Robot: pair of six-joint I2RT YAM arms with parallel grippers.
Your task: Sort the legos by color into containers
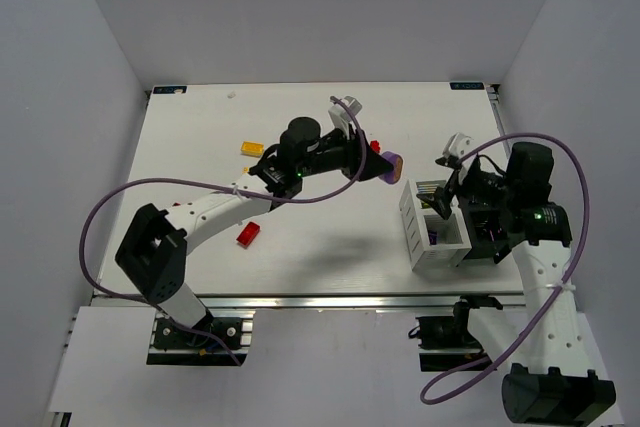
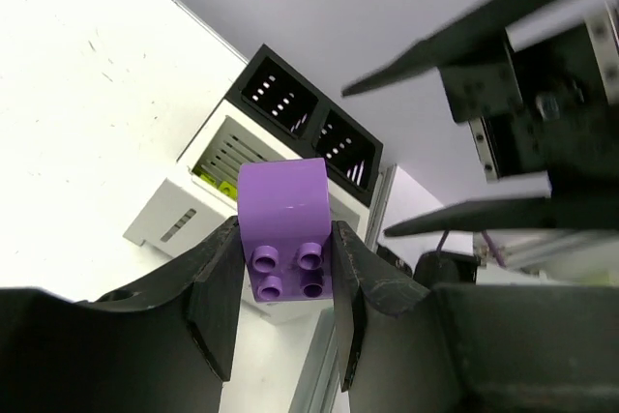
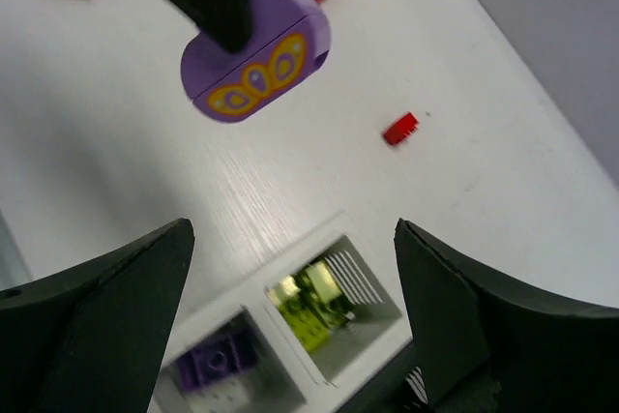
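Gripped the purple piece (image 2: 283,210) squarely between the fingers (image 2: 218,287) of the left gripper (image 2: 285,268), one flat side against each, studs toward the wrist camera. From above, saw it at 11 o'clock of the containers (image 1: 412,222), near but apart. Found the right gripper (image 3: 290,239) spread wide over the white compartments, grasping nothing. Found a red lego (image 1: 249,234) at 9 o'clock, well apart.

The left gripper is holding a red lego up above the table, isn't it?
Not red. The lego in the left gripper is purple, held up above the table. The left wrist view shows it clearly; a red lego lies down on the table.
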